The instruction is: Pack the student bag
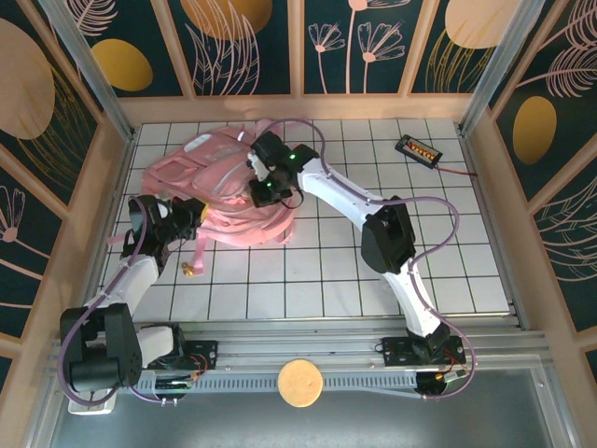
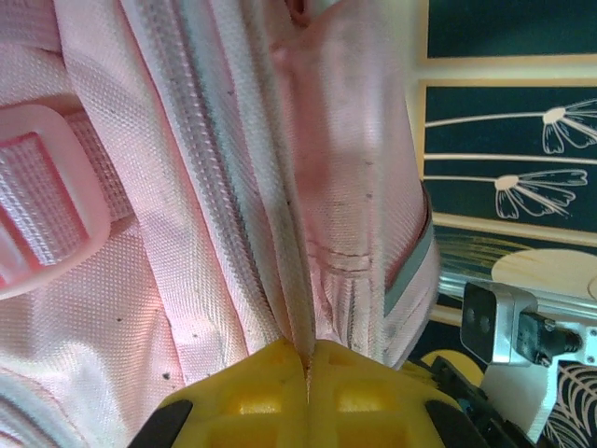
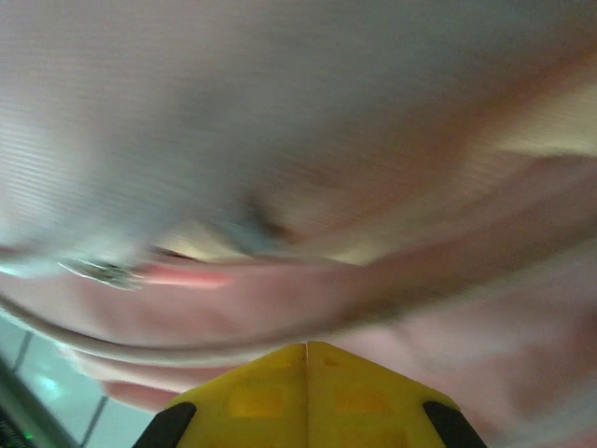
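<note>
Left claw on student bag; crosswise

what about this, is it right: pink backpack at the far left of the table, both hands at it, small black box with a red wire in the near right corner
One slip: the black box lies in the far right corner, as the top external view shows. The student bag, left hand and right hand are as you say.

Left fingers and right fingers each closed.
</note>
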{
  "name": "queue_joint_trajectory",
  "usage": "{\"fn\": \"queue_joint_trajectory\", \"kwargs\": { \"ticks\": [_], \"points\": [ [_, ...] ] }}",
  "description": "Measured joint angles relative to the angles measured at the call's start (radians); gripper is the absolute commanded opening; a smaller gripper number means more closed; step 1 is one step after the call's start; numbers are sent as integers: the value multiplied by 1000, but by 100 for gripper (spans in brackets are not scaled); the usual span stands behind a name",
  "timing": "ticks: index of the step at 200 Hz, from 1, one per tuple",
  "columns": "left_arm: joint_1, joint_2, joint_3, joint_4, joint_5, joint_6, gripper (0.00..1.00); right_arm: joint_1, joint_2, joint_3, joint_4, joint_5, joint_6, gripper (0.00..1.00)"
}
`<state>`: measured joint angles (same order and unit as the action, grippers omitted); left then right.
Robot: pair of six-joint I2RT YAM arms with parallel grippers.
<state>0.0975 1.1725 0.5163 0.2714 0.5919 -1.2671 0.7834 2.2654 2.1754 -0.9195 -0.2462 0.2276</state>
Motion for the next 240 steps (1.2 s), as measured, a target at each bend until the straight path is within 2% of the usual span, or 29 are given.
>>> {"fn": "queue_joint_trajectory", "kwargs": {
  "ticks": [29, 44, 53, 57, 63, 70, 76, 91, 99, 107, 122, 130, 151, 154, 167, 170, 171, 172, 173, 174, 177, 200, 221, 240],
  "points": [
    [10, -7, 0, -15, -11, 11, 0, -59, -8, -26, -84, 88, 6, 0],
    [11, -8, 0, -15, -13, 10, 0, -76, -19, -76, -92, 92, 3, 1],
    [11, -8, 0, -15, -13, 10, 0, -80, -24, -101, -81, 68, -6, 28],
    [12, -8, 0, -14, -11, 10, 0, -80, -30, -118, -67, 44, -6, 45],
    [12, -8, 0, -14, -9, 9, 0, -79, -41, -148, -37, 3, -11, 62],
    [13, -8, 0, -14, -6, 7, 0, -74, -60, -185, 8, -45, -12, 75],
    [13, -8, 0, -14, -6, 6, 0, -68, -78, -217, 51, -81, -8, 80],
    [14, -8, 0, -14, -5, 6, 0, -45, -133, -291, 165, -170, 28, 80],
    [14, -8, 0, -14, -5, 6, 0, -37, -156, -316, 229, -213, 58, 75],
    [14, -8, 0, -14, -3, 6, 0, -35, -176, -333, 293, -247, 99, 60],
    [14, -8, -2, -14, -2, 6, 0, -60, -199, -368, 420, -295, 180, 17],
    [14, -9, -5, -13, -2, 6, 0, -85, -206, -393, 491, -314, 231, 9],
    [15, -13, -14, -10, 2, 6, 0, -161, -210, -476, 646, -346, 360, 7],
    [15, -14, -15, -10, 2, 6, 4, -171, -210, -489, 661, -348, 372, 7],
    [15, -21, -17, -16, 4, 14, 39, -204, -210, -544, 724, -360, 435, 8],
    [15, -25, -17, -21, 8, 20, 56, -209, -210, -557, 738, -363, 448, 9],
    [15, -27, -17, -25, 9, 26, 56, -210, -210, -560, 740, -364, 451, 9],
    [15, -29, -17, -25, 10, 25, 83, -212, -210, -565, 747, -365, 458, 9],
    [15, -31, -17, -27, 11, 24, 91, -212, -210, -568, 750, -366, 461, 9],
    [16, -33, -17, -29, 11, 26, 95, -214, -210, -573, 755, -368, 465, 10],
    [16, -43, -17, -39, 14, 34, 98, -215, -210, -583, 764, -372, 476, 11],
    [16, -157, -9, -134, 35, 87, 99, -210, -210, -642, 823, -404, 537, 24],
    [16, -278, 19, -220, 32, 131, 99, -201, -209, -652, 863, -430, 573, 27],
    [15, -276, 76, -251, 24, 189, 99, -197, -208, -650, 903, -446, 596, 27]
  ]
}}
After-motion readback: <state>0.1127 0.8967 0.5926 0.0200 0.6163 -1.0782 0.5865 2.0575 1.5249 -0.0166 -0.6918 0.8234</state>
